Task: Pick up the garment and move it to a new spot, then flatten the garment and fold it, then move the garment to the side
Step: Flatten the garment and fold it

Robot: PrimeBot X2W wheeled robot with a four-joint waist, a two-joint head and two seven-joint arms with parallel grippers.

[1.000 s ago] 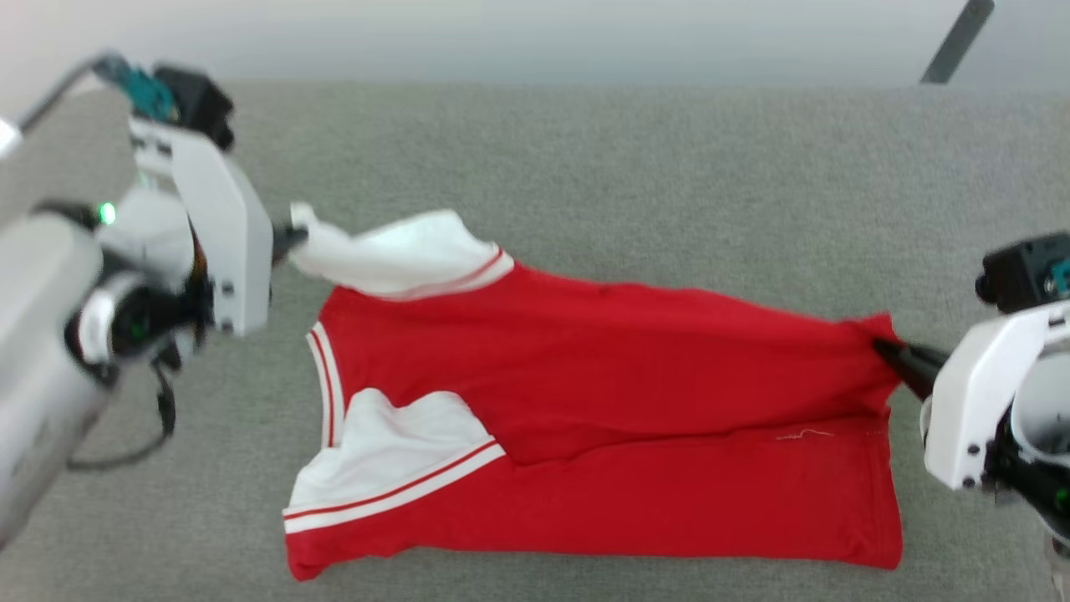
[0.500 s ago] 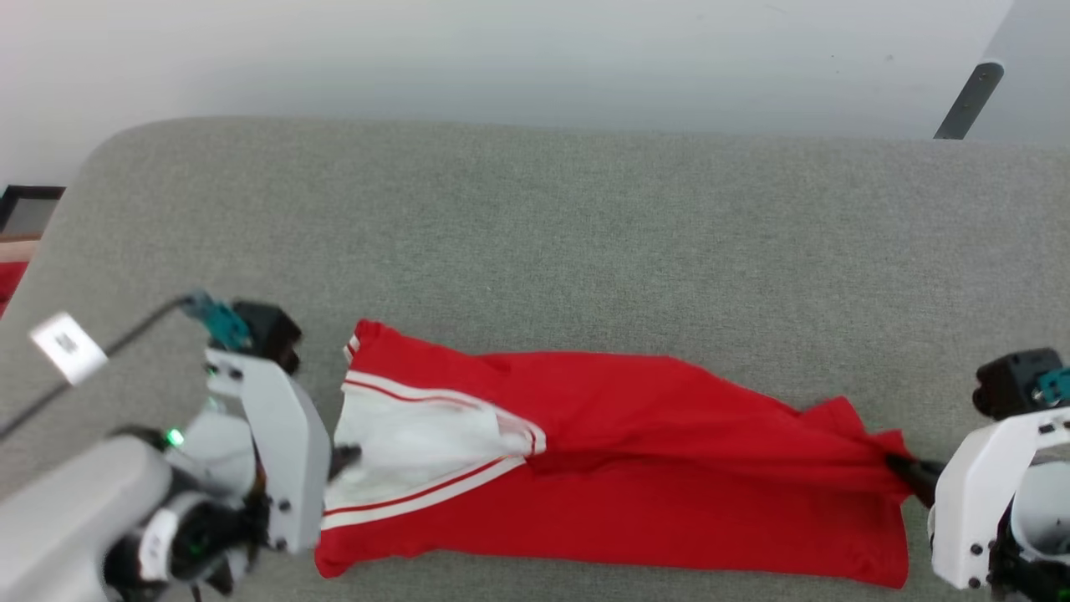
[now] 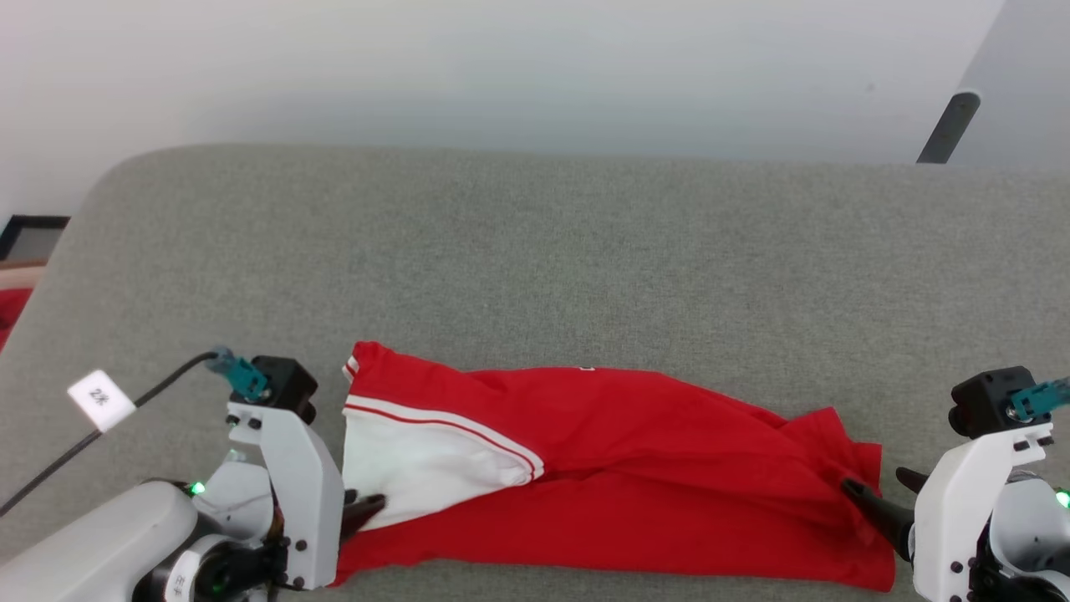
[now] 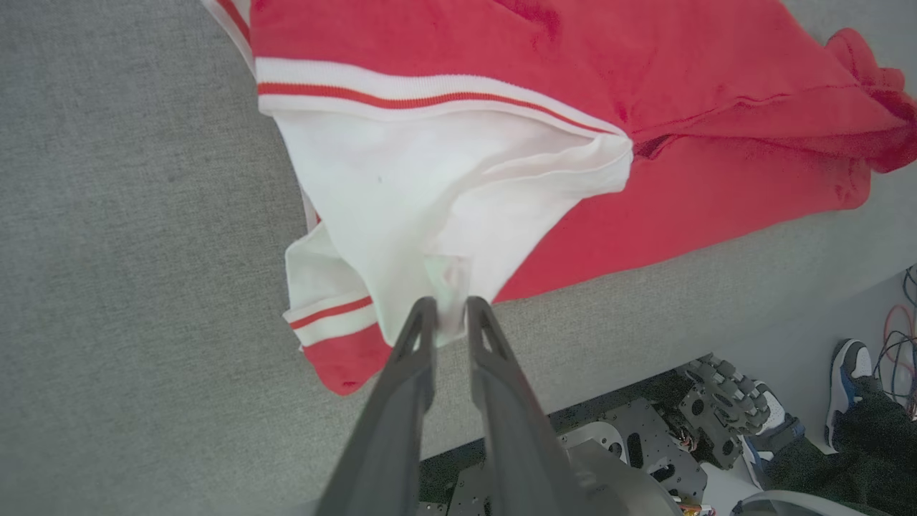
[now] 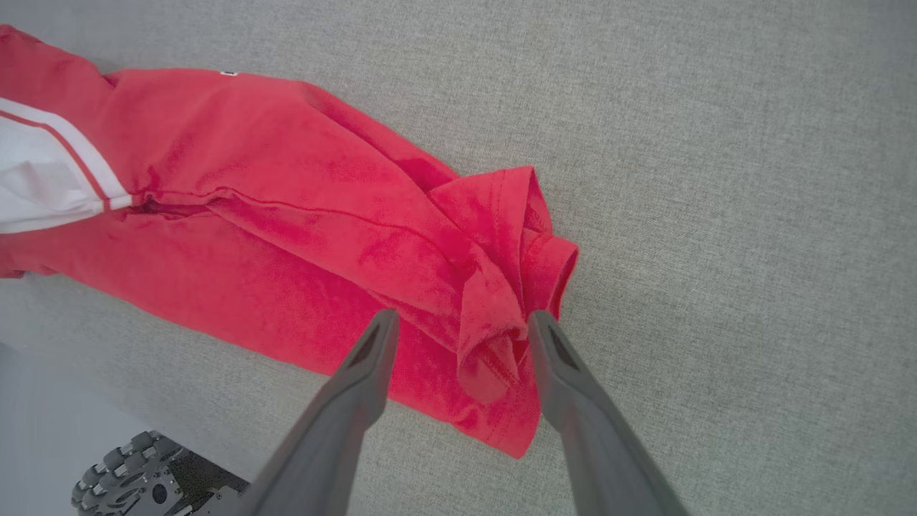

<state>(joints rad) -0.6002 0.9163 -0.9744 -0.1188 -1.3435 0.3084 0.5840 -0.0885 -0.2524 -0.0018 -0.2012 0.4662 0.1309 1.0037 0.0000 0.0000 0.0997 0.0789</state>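
Head view: the garment [image 3: 619, 468] lies folded lengthwise along the grey tabletop's [image 3: 535, 251] near edge. The left gripper [image 3: 368, 506] is at its white sleeve and the right gripper [image 3: 876, 492] at its red hem.

Left wrist view: the nearly closed fingers [image 4: 419, 337] are releasing white sleeve fabric.

Right wrist view: the fingers [image 5: 372, 351] are spread, straddling the bunched hem.

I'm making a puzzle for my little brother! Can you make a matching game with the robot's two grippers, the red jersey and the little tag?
1 left gripper
2 right gripper
3 jersey
4 tag

A on a dark cable
B fingers spread wide
C lying folded on the grey cushion
D releasing white sleeve cloth

Pairs: 1-D, 2-B, 3-C, 4-A
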